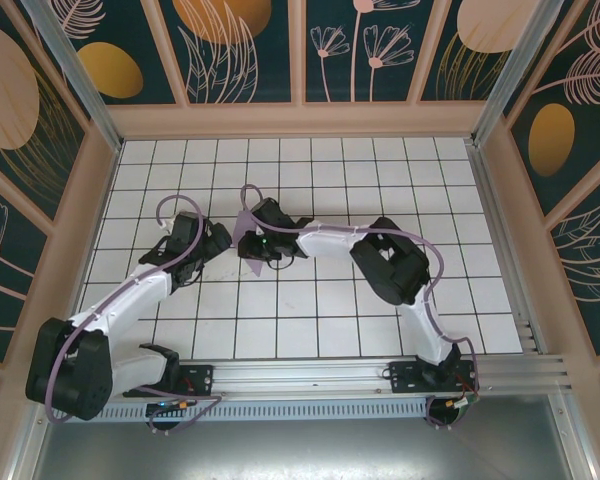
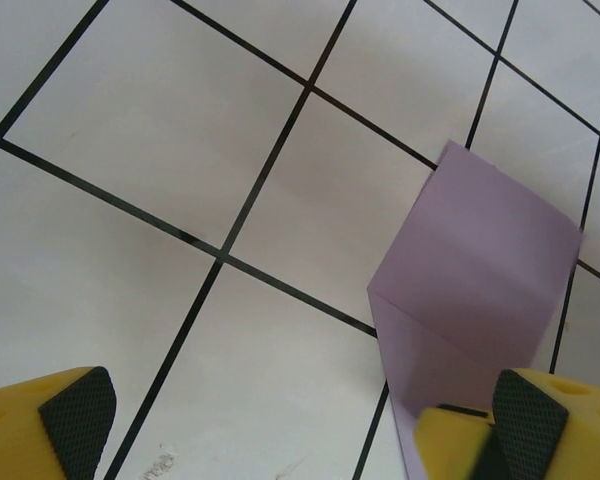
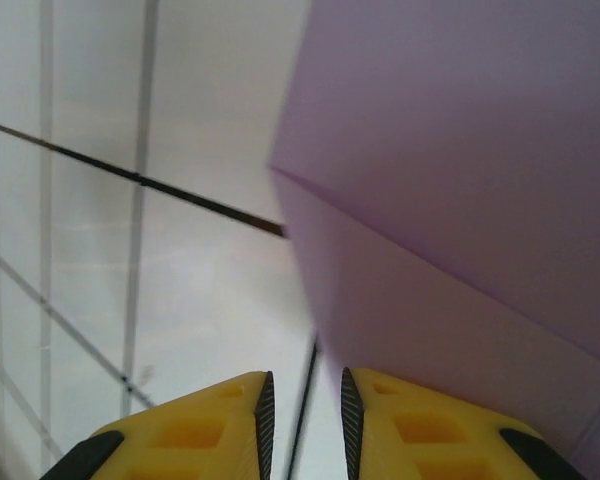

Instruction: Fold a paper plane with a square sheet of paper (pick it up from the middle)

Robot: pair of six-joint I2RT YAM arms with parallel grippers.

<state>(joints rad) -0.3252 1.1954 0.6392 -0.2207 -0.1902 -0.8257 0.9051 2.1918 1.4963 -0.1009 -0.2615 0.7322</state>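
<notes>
The lavender sheet of paper point(image 1: 245, 222) lies between my two grippers at the middle of the tiled floor. It is folded along a visible crease and is not a pointed paper plane. In the left wrist view the paper point(image 2: 480, 270) sits to the right, its lower corner running under the right finger point(image 2: 530, 420). My left gripper point(image 2: 300, 415) stands wide open over bare tile. In the right wrist view the paper point(image 3: 460, 200) rises above the right finger point(image 3: 420, 430). My right gripper point(image 3: 307, 415) has a narrow gap, and floor shows through it.
White tiles with black grid lines point(image 1: 320, 300) cover the floor. Patterned walls point(image 1: 300, 50) enclose it on three sides, with a metal rail point(image 1: 310, 375) at the near edge. Both arms point(image 1: 390, 260) reach inward and meet near the centre.
</notes>
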